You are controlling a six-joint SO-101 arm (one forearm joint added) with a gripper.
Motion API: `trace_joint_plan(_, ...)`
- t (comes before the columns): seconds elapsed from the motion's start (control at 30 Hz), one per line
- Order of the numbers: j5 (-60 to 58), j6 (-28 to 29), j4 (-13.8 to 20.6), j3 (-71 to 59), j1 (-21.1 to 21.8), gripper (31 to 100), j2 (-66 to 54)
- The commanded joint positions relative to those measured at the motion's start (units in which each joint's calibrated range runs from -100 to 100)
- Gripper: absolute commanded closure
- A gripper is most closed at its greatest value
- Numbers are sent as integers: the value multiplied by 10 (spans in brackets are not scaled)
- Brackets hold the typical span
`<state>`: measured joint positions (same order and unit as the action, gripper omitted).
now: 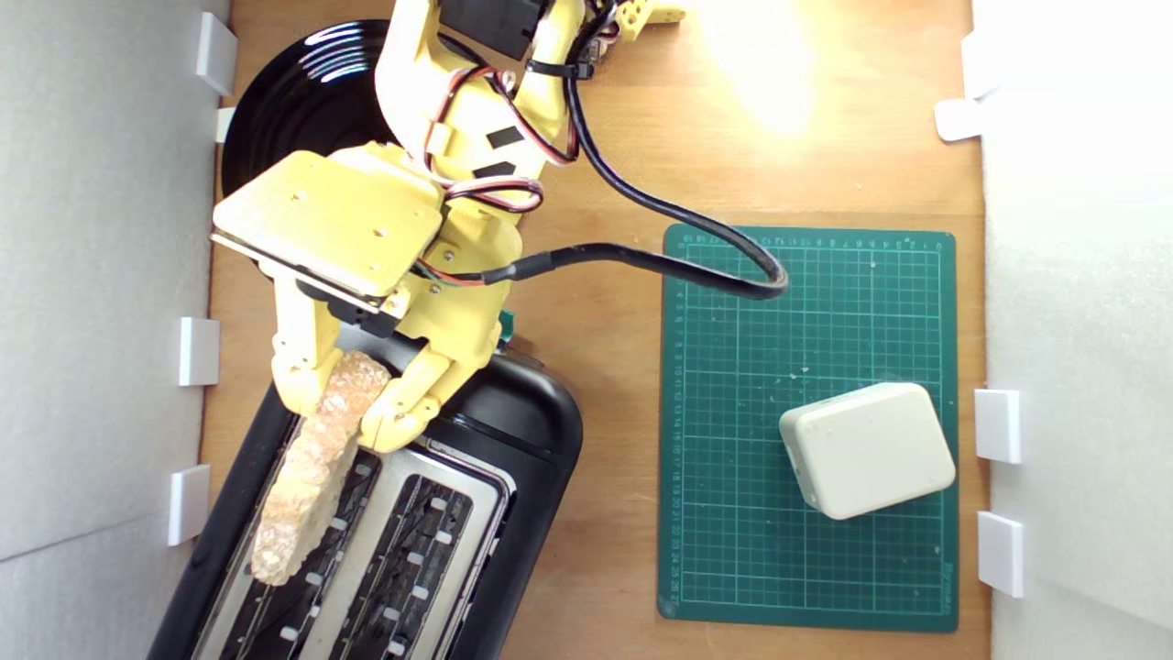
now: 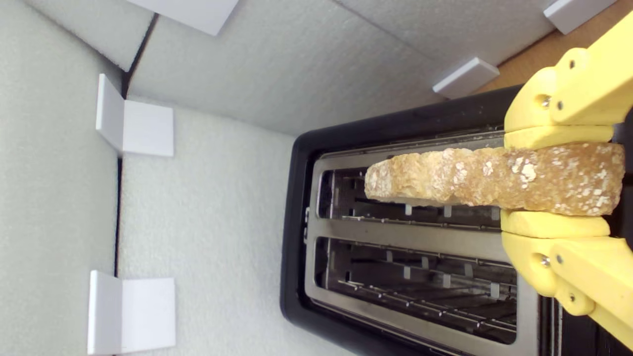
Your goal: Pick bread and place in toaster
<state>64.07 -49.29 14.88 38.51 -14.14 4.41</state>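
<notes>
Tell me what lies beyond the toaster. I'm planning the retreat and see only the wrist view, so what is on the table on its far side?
Observer: A green gridded cutting mat lies on the wooden table. It is to the exterior view's right of the black two-slot toaster and apart from it.
Operator: Anything on it?
Observer: A rounded off-white plastic block sits on it, by its right edge in the exterior view.
Operator: And behind the arm?
Observer: A round glossy black plate, partly hidden by the yellow arm.
</notes>
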Motion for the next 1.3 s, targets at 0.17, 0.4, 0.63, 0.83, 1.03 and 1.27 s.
trace_joint_plan(0.17,-25,-4,4,18,-16,748,13)
trace_joint_plan(0.4,-26,-8,3,19,-19,748,62)
trace_joint_plan(0.63,-26,-9,-25,18,-22,748,91)
trace_joint_plan(0.83,-27,-20,-40,21,-39,748,87)
trace_joint_plan(1.03,-27,-18,-46,18,-41,743,90)
trace_joint_plan(1.27,-25,-20,-68,17,-54,735,90)
